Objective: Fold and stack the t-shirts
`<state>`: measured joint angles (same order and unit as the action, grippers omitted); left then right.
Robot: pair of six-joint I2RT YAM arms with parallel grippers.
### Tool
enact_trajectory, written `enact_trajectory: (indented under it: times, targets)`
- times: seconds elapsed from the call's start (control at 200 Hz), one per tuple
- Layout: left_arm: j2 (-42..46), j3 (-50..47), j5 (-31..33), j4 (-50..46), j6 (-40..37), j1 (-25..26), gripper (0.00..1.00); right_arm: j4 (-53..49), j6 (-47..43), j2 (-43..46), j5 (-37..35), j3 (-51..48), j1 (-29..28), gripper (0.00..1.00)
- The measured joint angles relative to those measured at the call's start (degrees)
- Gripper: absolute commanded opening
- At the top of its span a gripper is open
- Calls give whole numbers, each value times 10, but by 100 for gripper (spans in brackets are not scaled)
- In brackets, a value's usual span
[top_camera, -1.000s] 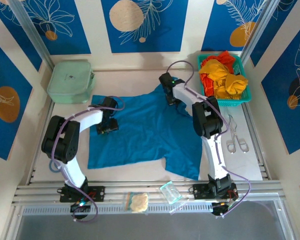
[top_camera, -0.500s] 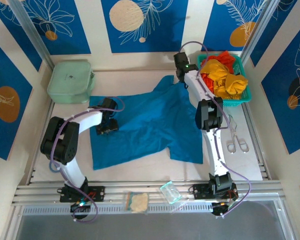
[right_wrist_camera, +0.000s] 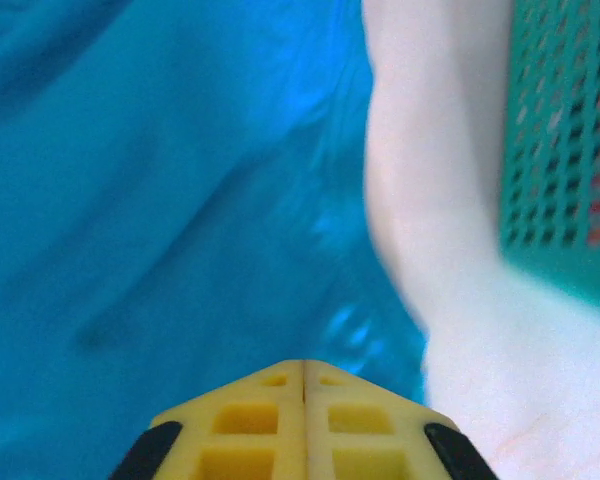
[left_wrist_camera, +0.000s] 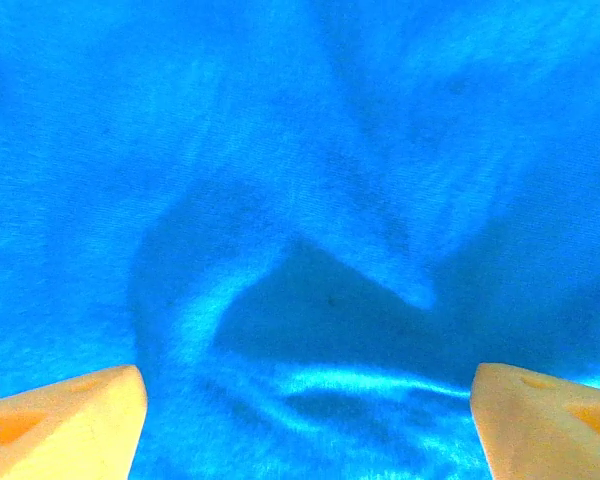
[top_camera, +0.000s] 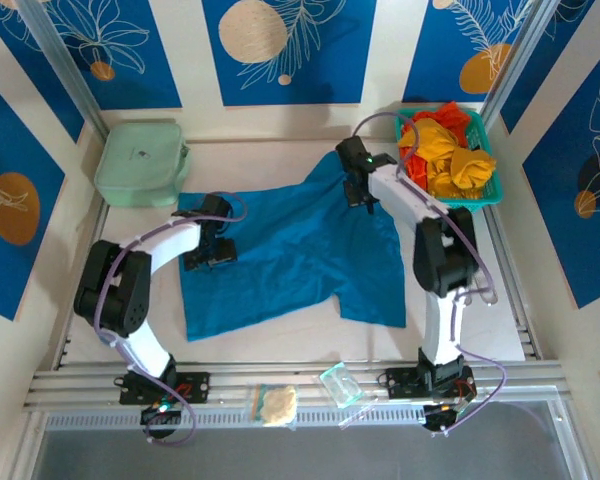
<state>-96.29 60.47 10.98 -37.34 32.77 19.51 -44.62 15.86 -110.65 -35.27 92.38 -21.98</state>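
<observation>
DESK: Where is the shirt, and which arm has it?

PHOTOGRAPHER: The teal-blue t-shirt [top_camera: 290, 250] lies spread and rumpled on the middle of the table [top_camera: 280, 340], its wider span running left to right. The right arm has hold of it. The left gripper [top_camera: 209, 250] hangs over the shirt's left edge with its jaws set wide. In the left wrist view the two yellow fingertips [left_wrist_camera: 80, 425] stand far apart, with creased blue cloth below and between them and nothing pinched.

DESK: And the right?

PHOTOGRAPHER: The right gripper [top_camera: 358, 188] sits at the shirt's far right corner, near the teal mesh basket [top_camera: 465, 204] that holds the yellow-orange shirts [top_camera: 445, 150] and a red shirt [top_camera: 450, 112]. Its jaws are pressed together, with the corner of the shirt pinched between them. The blue cloth spreads under and ahead of the tips, and a strip of bare table separates it from the basket wall.

DESK: So what does the next move turn on?

PHOTOGRAPHER: On the edges, by my reading. A fold wants two points of one side lifted together. The left arm is nearer the left edge and is ready to close on it. The right arm already has the far right corner.
</observation>
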Motion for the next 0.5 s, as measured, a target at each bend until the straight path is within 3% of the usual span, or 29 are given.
enact_trajectory:
  times: [0.12,0.255,0.5]
  targets:
    - [29,21,-3,-10,-11,5,86,27,61,85,68,-124,1,0]
    - [68,30,-10,-12,-18,11,84,52,115,95,118,-228,13,0]
    - [110,-11,-11,-16,2,12,74,82,191,90,145,-298,29,0]
